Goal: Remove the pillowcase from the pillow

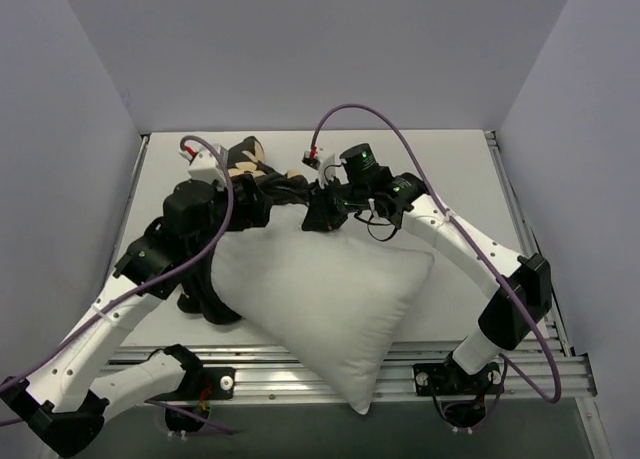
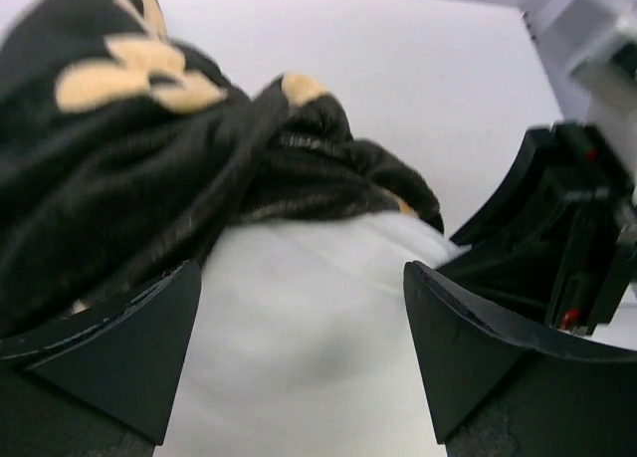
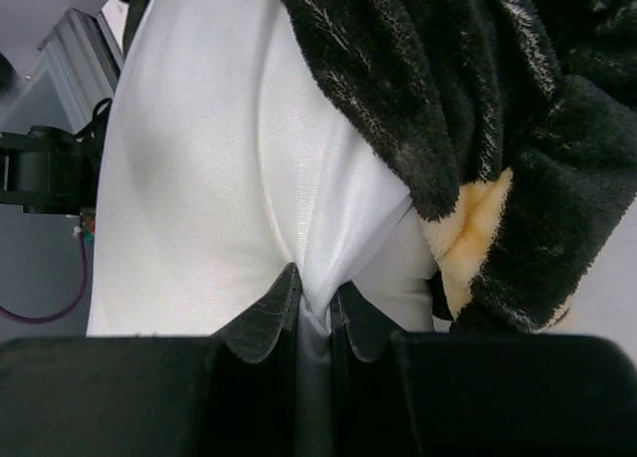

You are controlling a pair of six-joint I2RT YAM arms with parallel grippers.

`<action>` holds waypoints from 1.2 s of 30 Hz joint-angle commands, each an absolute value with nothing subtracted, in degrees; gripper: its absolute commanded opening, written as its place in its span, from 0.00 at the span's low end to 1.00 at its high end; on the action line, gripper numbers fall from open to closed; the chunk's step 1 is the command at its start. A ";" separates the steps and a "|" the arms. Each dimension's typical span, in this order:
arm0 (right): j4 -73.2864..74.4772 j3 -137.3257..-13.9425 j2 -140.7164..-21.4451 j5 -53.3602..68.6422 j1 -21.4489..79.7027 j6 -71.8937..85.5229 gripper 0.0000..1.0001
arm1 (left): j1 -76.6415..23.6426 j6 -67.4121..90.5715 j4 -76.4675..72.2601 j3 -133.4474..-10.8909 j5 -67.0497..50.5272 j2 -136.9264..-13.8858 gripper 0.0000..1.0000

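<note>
Pillowcase (image 1: pixel 262 184) bunched at the pillow's (image 1: pixel 320 289) far end

The left gripper (image 2: pixel 302 313) stood wide open beside the crumpled black velvety cover with tan motifs. The plump, smooth white cushion lay diagonally, one corner pointing past the table's (image 1: pixel 455 174) near edge. The right gripper (image 3: pixel 317 300) pinched a fold of its fabric.

You will find no readable text, label, brand, number or sign in any of the three views. The only markings are tan flower shapes printed on the black pillowcase (image 2: pixel 119 188); they are pattern, not lettering.
</note>
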State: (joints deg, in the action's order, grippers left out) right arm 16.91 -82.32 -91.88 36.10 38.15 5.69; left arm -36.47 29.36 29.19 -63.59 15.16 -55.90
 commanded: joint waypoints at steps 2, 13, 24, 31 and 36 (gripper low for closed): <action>21.79 -91.66 -86.48 28.84 38.67 -0.43 0.00 | -34.90 20.14 35.51 -75.74 17.67 -60.71 0.92; 22.41 -94.32 -84.90 14.69 44.99 -11.24 0.00 | -27.60 18.98 35.42 -86.31 6.43 -71.54 0.95; 17.84 -81.04 -82.27 0.19 55.80 -9.93 0.00 | -27.60 18.99 34.54 -81.47 6.23 -72.42 0.93; 18.28 -82.53 -82.53 -3.69 59.23 -9.67 0.00 | -27.68 16.96 35.42 -81.83 6.86 -75.23 0.90; 18.63 -83.67 -82.53 -5.27 61.34 -9.23 0.00 | -27.69 15.82 35.95 -81.83 10.36 -77.25 0.85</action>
